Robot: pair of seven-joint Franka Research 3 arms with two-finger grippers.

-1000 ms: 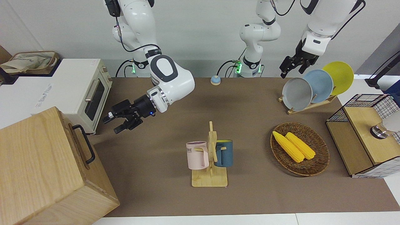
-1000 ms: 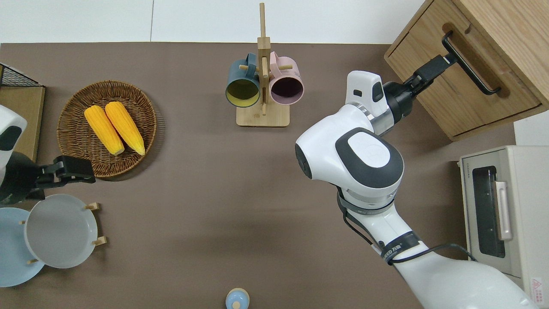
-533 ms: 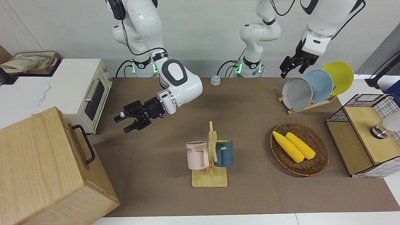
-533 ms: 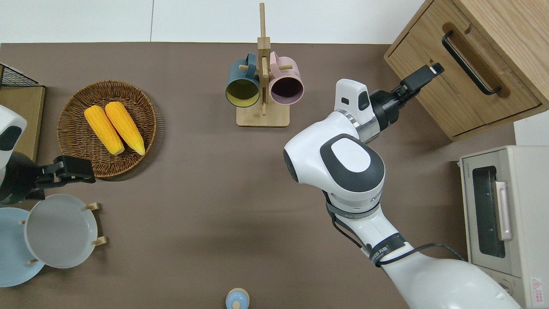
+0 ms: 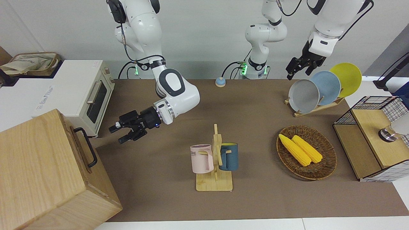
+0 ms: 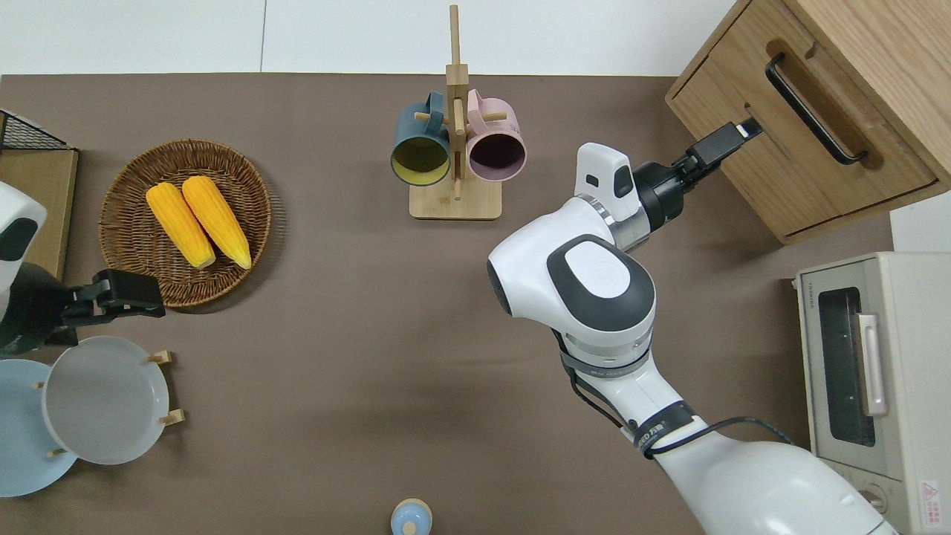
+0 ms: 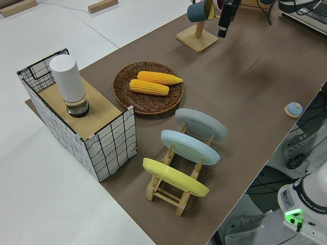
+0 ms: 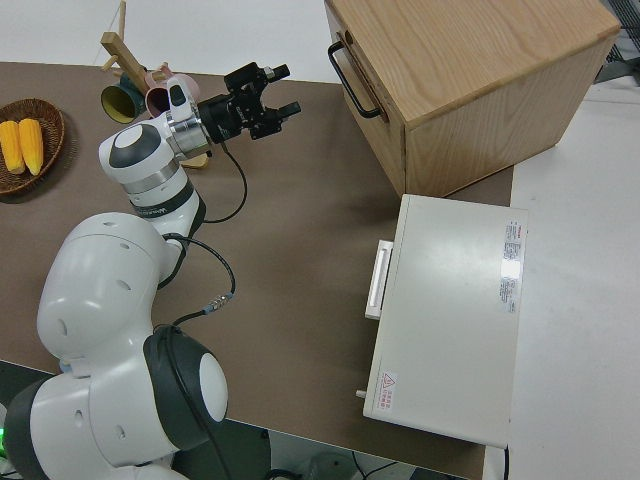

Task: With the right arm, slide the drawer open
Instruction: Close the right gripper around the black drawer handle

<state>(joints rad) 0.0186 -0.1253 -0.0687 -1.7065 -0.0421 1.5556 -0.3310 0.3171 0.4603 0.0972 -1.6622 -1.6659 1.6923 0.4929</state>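
The pale wooden cabinet [image 5: 38, 166] stands at the right arm's end of the table. Its drawer [image 6: 780, 163] carries a black bar handle [image 6: 813, 108], also seen in the front view as the handle [image 5: 87, 147]. The drawer front sits flush with the cabinet. My right gripper [image 6: 732, 137] hangs open in front of the drawer, pointing at it, a short gap away from the handle. The front view shows the right gripper [image 5: 119, 133] with its two fingers spread and nothing between them, and so does the right side view of the gripper [image 8: 283, 88]. The left arm is parked.
A white toaster oven [image 5: 92, 95] stands beside the cabinet, nearer to the robots. A mug rack [image 5: 214, 159] with two mugs is mid-table. Toward the left arm's end are a basket with corn [image 5: 322, 169], a plate rack [image 5: 319, 88] and a wire rack [image 5: 370, 137].
My right gripper was short of the handle a second ago, drew back from it, and has since shifted slightly toward the cabinet and lower. The drawer has not visibly moved.
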